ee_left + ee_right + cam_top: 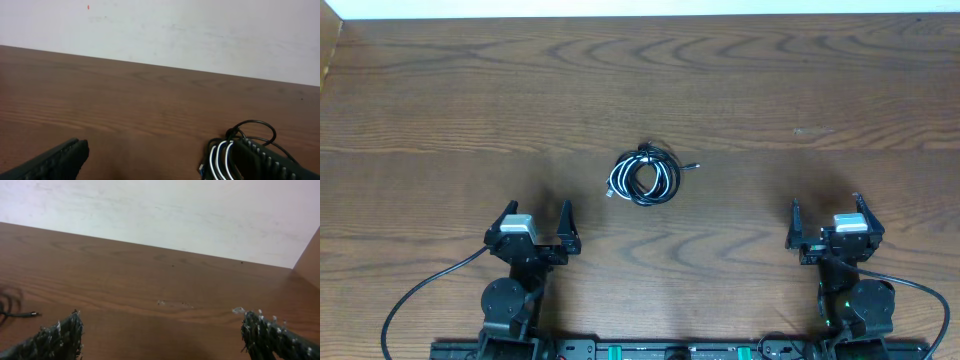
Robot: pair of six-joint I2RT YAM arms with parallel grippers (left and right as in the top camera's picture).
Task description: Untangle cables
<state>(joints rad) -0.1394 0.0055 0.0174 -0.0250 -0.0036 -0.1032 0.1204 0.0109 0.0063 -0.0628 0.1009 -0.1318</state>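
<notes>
The black cable (650, 158) and the white cable (620, 178) lie coiled together in one small bundle at the middle of the table. A black plug end (692, 166) sticks out to the right. In the left wrist view the bundle (235, 150) shows at the lower right, partly behind my right finger, with white loops (218, 159). In the right wrist view only a curve of black cable and a plug tip (31, 313) show at the far left. My left gripper (536, 216) is open and empty, near and left of the bundle. My right gripper (827, 207) is open and empty, far right.
The wooden table (800, 90) runs to a white wall at the back. A raised wooden edge (328, 60) stands at the far left. Thick black arm cables (420, 290) trail near the front edge by each arm base.
</notes>
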